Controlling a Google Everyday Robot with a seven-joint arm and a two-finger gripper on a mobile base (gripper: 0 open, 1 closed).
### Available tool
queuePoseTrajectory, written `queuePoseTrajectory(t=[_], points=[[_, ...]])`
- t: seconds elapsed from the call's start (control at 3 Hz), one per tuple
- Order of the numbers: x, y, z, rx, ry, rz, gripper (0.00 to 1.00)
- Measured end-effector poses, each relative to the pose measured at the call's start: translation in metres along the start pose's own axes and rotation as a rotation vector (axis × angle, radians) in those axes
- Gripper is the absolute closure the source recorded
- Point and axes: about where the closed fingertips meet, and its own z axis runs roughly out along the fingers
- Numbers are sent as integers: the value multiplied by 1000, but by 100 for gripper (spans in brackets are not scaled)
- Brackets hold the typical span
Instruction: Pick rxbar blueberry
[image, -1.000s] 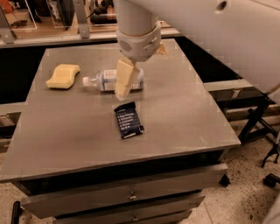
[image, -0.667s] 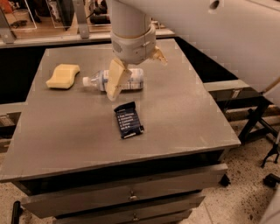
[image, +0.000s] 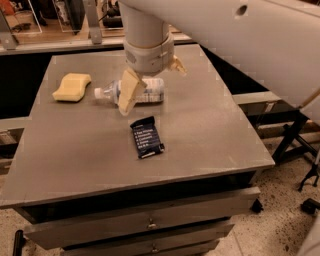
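Note:
The rxbar blueberry (image: 147, 136), a flat dark navy bar with white text, lies on the grey table (image: 215, 125) near its middle, toward the front. My gripper (image: 152, 92) hangs above the table just behind the bar, over a lying bottle. It is open and holds nothing. One yellowish finger (image: 128, 92) points down to the left in front of the bottle, and the other finger (image: 176, 65) sticks out to the right. The big white arm fills the upper right of the view.
A clear plastic bottle with a white label (image: 150, 90) lies on its side behind the bar, partly hidden by the finger. A yellow sponge (image: 72, 86) sits at the back left. Drawers are below the table's front edge.
The gripper has shifted left and a little toward the front, and its wrist has turned. The bar, bottle and sponge have not moved.

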Motion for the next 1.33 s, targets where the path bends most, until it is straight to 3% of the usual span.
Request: queuePoseTrajectory(t=[0.33, 0.67, 1.33], points=[[8, 24, 21, 28, 70, 64, 0], [22, 43, 37, 9, 118, 144, 0], [49, 59, 55, -91, 135, 270, 0]])
